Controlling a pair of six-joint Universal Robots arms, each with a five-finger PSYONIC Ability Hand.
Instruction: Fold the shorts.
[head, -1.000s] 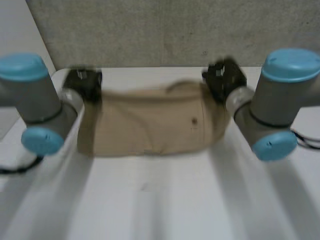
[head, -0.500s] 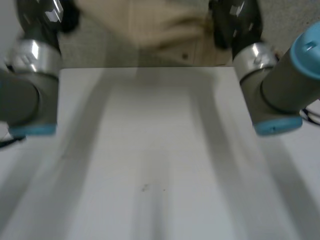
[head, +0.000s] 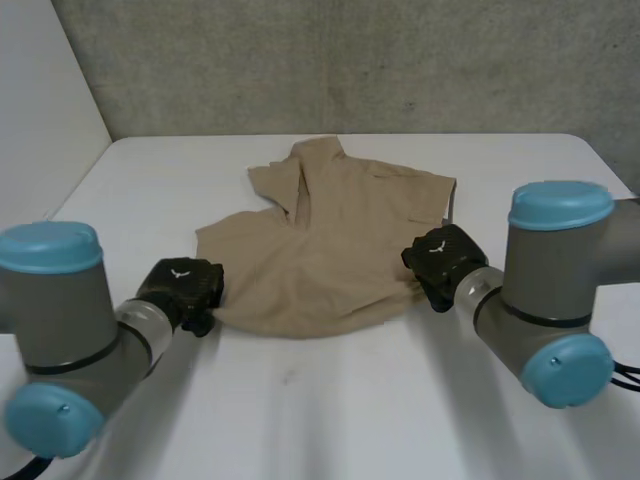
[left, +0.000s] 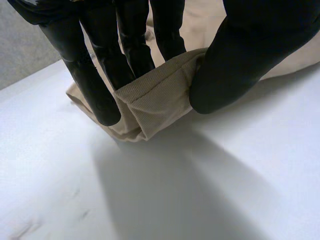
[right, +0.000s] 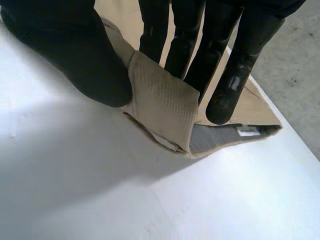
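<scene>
Pinching tan shorts (head: 330, 250), left hand (head: 180, 286) and right hand (head: 443, 260) both clamped, tag (right: 248, 131) unreadable

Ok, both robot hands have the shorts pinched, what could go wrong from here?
1. The shorts lie crumpled, with the far part bunched; folding now may lock in wrinkles.
2. The left robot hand and right robot hand each pinch only a small fold at the edge, which might slip out.

Right hand (right: 90, 55) pinches the shorts (right: 162, 102) (a folded edge).
</scene>
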